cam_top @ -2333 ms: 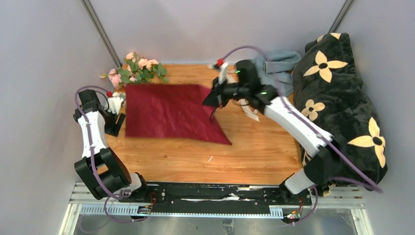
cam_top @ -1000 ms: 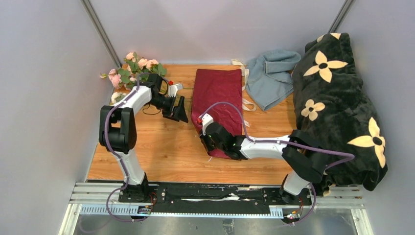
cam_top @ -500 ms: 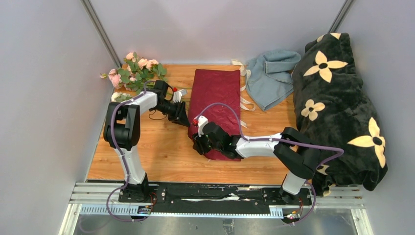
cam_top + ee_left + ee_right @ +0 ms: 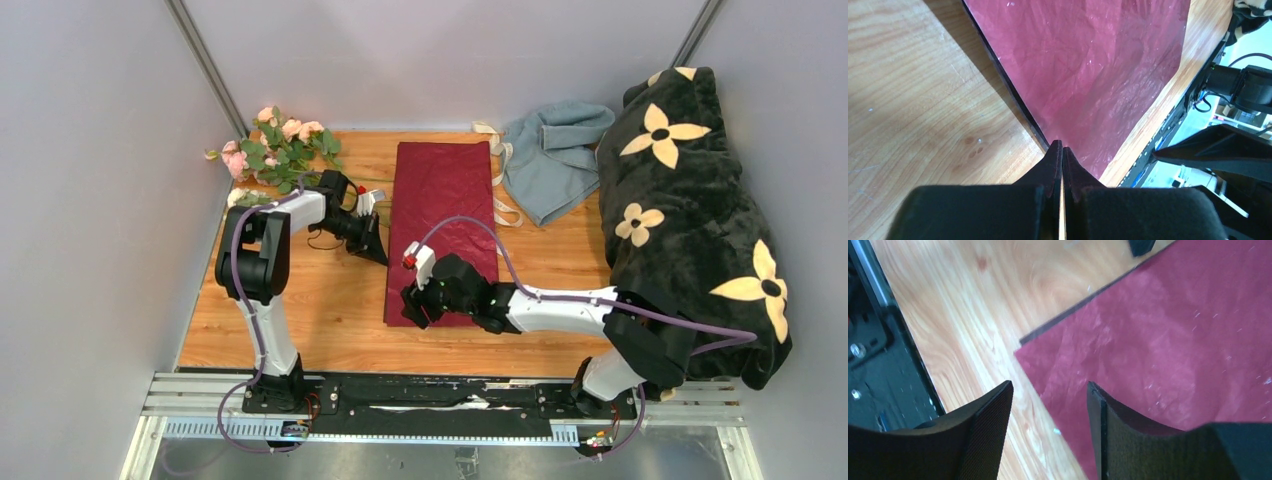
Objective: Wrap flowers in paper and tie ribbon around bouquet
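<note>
Paper (image 4: 440, 225): spread flat on table (image 4: 330, 300).
Flowers (image 4: 280, 145): far left corner, apart from paper, not yet placed.
Ribbon (image 4: 508, 213): beside paper's right edge, untied.
Left gripper (image 4: 1062, 147): clenched at paper's left edge, hold uncertain.
Right gripper (image 4: 1048, 390): jaws apart, over near corner.

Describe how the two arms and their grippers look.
The left arm and right arm have white links with black joints, each with a looping purple cable and a red dot near the wrist. The left gripper and right gripper have black, wedge-shaped fingers.
</note>
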Robot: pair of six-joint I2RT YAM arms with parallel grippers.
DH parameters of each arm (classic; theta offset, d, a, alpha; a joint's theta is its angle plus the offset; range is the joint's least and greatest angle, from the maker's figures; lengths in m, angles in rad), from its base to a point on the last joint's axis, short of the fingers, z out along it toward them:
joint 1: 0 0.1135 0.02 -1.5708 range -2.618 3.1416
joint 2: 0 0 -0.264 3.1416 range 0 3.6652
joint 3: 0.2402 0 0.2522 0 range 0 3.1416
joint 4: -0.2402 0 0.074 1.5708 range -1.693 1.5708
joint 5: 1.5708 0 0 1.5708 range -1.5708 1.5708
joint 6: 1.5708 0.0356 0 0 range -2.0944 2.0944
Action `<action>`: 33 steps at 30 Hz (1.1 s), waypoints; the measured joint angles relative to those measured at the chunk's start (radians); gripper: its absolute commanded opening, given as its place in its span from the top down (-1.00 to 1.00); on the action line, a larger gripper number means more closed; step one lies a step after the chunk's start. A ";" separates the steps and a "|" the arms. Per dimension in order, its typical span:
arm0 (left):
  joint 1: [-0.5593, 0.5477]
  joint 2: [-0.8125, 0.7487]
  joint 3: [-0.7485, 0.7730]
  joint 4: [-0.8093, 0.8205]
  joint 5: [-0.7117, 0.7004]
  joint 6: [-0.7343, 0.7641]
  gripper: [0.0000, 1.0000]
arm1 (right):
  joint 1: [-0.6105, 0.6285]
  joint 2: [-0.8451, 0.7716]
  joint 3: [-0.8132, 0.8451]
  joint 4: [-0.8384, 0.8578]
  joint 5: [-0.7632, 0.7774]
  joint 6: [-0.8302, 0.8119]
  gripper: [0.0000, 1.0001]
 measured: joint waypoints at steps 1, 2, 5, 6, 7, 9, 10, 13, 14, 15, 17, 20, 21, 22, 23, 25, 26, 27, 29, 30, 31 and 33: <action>0.000 0.003 -0.005 0.002 0.000 0.000 1.00 | 0.007 0.000 -0.015 0.006 0.000 -0.004 -0.25; 0.000 0.005 -0.008 0.001 -0.001 0.000 1.00 | 0.020 0.000 -0.034 0.011 0.002 -0.013 -0.26; 0.000 0.006 -0.016 0.001 -0.008 0.000 1.00 | 0.074 0.002 -0.061 0.017 0.018 -0.068 -0.26; 0.000 0.006 -0.016 0.000 -0.011 0.000 0.99 | 0.100 0.005 -0.061 0.021 0.031 -0.113 -0.26; 0.000 0.006 -0.016 0.001 -0.014 0.000 0.98 | 0.125 0.013 -0.060 0.030 0.044 -0.163 -0.26; 0.000 0.005 -0.016 -0.002 -0.024 0.004 0.95 | 0.160 0.040 -0.046 0.037 0.070 -0.250 -0.26; 0.000 0.005 -0.014 -0.006 -0.030 0.008 0.93 | 0.171 0.061 -0.033 0.036 0.078 -0.288 -0.26; 0.000 -0.002 0.003 -0.038 -0.066 0.027 0.89 | 0.187 0.145 0.032 0.021 0.097 -0.382 -0.26; 0.000 -0.012 0.010 -0.047 -0.088 0.036 0.88 | 0.187 0.178 0.062 0.010 0.103 -0.410 -0.26; 0.000 -0.026 0.012 -0.051 -0.108 0.045 0.87 | 0.187 0.202 0.083 0.005 0.106 -0.428 -0.26; 0.002 -0.060 0.013 -0.062 -0.148 0.060 0.85 | 0.187 0.239 0.114 0.002 0.109 -0.456 -0.26; 0.003 -0.108 0.013 -0.076 -0.195 0.084 0.83 | 0.187 0.275 0.140 -0.001 0.117 -0.481 -0.26; 0.003 -0.117 0.012 -0.078 -0.205 0.089 0.83 | 0.187 0.285 0.146 -0.002 0.123 -0.486 -0.25; 0.003 -0.124 0.012 -0.081 -0.217 0.095 0.82 | 0.187 0.293 0.150 0.000 0.133 -0.491 -0.25; 0.003 -0.126 0.012 -0.083 -0.224 0.098 0.82 | 0.187 0.294 0.152 0.001 0.140 -0.496 -0.25; 0.003 -0.126 0.011 -0.087 -0.236 0.104 0.82 | 0.187 0.294 0.152 0.001 0.160 -0.502 -0.22; 0.003 -0.126 0.010 -0.090 -0.241 0.106 0.81 | 0.187 0.294 0.152 0.001 0.172 -0.504 -0.20; 0.004 -0.126 0.010 -0.093 -0.245 0.109 0.81 | 0.187 0.294 0.152 0.001 0.189 -0.504 -0.18; 0.004 -0.126 0.010 -0.095 -0.247 0.112 0.80 | 0.187 0.294 0.152 0.000 0.224 -0.505 -0.12; 0.004 -0.126 0.010 -0.096 -0.248 0.113 0.80 | 0.187 0.294 0.152 0.001 0.245 -0.504 -0.10; 0.004 -0.126 0.010 -0.097 -0.248 0.114 0.80 | 0.187 0.294 0.151 0.003 0.262 -0.504 -0.09; 0.004 -0.126 0.010 -0.097 -0.249 0.116 0.80 | 0.187 0.291 0.148 0.008 0.287 -0.504 -0.08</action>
